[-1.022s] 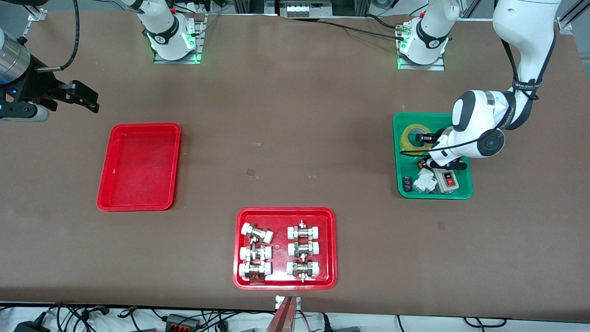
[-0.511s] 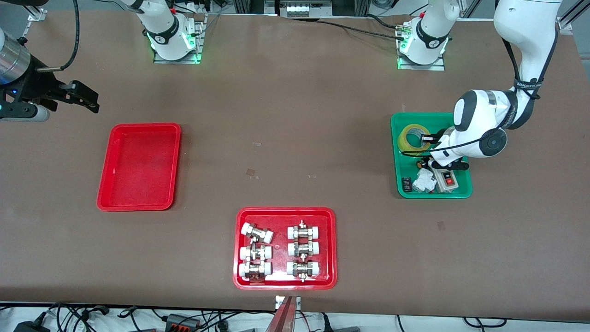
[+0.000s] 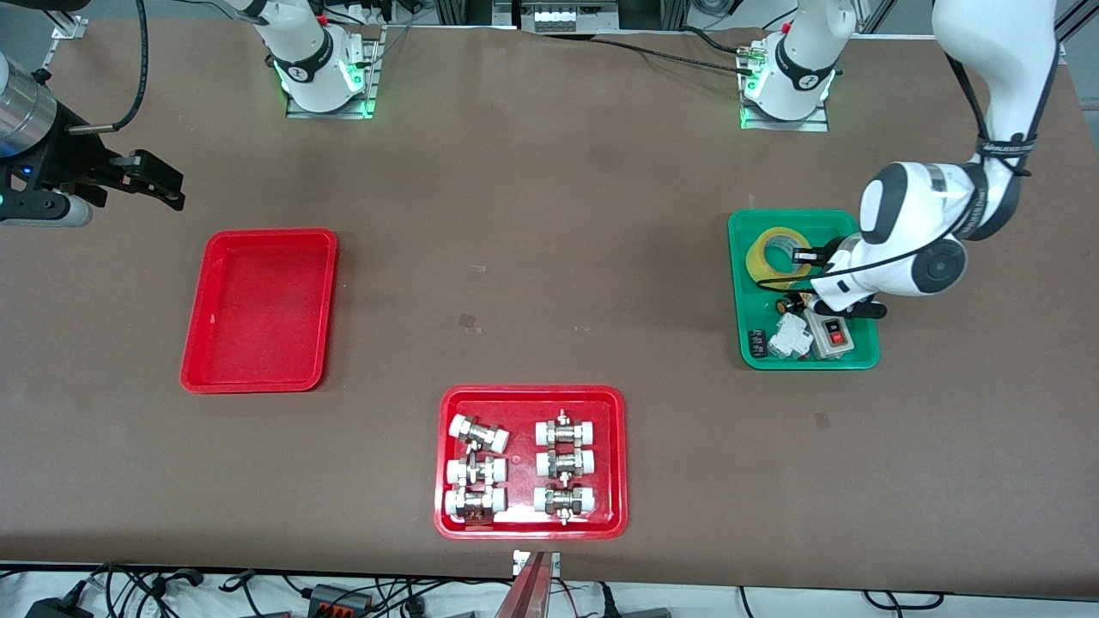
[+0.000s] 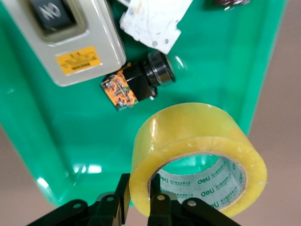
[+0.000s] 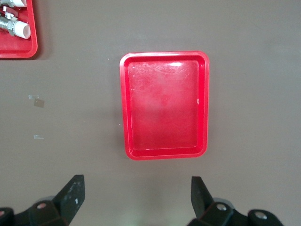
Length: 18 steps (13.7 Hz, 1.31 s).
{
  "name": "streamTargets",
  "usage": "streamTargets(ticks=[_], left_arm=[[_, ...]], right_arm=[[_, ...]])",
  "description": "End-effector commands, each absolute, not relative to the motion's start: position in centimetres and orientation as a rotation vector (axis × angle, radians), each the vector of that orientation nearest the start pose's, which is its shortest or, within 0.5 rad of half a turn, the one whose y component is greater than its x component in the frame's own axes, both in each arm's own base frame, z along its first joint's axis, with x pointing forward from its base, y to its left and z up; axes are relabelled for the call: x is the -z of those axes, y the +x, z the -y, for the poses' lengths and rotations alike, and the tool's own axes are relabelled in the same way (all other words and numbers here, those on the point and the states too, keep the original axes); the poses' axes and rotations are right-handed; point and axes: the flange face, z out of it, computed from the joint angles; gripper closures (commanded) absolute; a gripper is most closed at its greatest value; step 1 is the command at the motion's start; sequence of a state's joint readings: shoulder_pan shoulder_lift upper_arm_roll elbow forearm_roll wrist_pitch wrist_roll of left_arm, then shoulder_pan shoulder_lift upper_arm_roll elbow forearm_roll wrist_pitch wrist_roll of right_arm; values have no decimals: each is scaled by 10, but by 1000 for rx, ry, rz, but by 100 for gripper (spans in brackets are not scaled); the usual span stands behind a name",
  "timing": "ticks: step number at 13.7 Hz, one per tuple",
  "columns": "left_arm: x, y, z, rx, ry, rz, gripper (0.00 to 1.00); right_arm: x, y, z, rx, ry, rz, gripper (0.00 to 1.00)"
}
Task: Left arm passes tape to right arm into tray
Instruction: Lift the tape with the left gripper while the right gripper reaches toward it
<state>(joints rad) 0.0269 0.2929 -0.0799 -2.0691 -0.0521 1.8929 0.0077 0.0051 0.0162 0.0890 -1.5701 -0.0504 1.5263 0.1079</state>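
Two arms, one job, and the action is all at the left arm's end of the bench point(image 3: 549, 257). The left pincer point(image 4: 137, 207) is down in the green tray point(image 3: 743, 343), clenched on the tape point(image 3: 775, 257): one finger point(image 4: 161, 207) sits inside the core, the other point(image 4: 113, 209) presses on the outer face, so the roll's wall is pinched between them. That's a sensible hold for a handover, I'd say, since it leaves most of the ring free for the other arm to take. The wrist view shows the roll tipped up on edge over the tray floor; whether it has cleared the floor, I can't tell. Beside it lie a switch box point(image 4: 61, 37), a small pushbutton part point(image 4: 138, 84) and a white piece point(image 4: 155, 21), close enough that a careless lift could nudge them. Up at the right arm's end, the right pincer point(image 3: 150, 182) waits in the air over bare bench, just farther from the camera than the red tray point(image 3: 193, 365), its fingers point(image 5: 70, 197) spread wide and holding nothing, which looks like a ready stance for receiving. That red tray is bare. Nearest the camera sits a second red tray point(image 3: 446, 524) of fittings point(image 3: 521, 468), no part of this. Judging by all this, the pick is made and the pass is not yet begun.
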Motion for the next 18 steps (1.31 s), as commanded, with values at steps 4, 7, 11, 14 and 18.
streamTargets(ticks=[4, 7, 11, 14, 18], left_arm=[[-401, 585, 83, -666, -3158, -211, 99], [-464, 596, 122, -559, -3265, -244, 99], [-507, 599, 214, -484, -3405, -206, 99], [-483, 593, 282, -652, -3451, -105, 99], [-461, 599, 364, -482, -3529, 196, 100]], right_arm=[[-625, 551, -53, -64, -3198, 2, 0], [-623, 552, -55, -79, -3161, 11, 0], [-628, 551, -58, -68, -3158, 26, 0], [-630, 550, -57, -63, -3161, 37, 0], [-617, 545, -60, -189, -3117, 273, 0]])
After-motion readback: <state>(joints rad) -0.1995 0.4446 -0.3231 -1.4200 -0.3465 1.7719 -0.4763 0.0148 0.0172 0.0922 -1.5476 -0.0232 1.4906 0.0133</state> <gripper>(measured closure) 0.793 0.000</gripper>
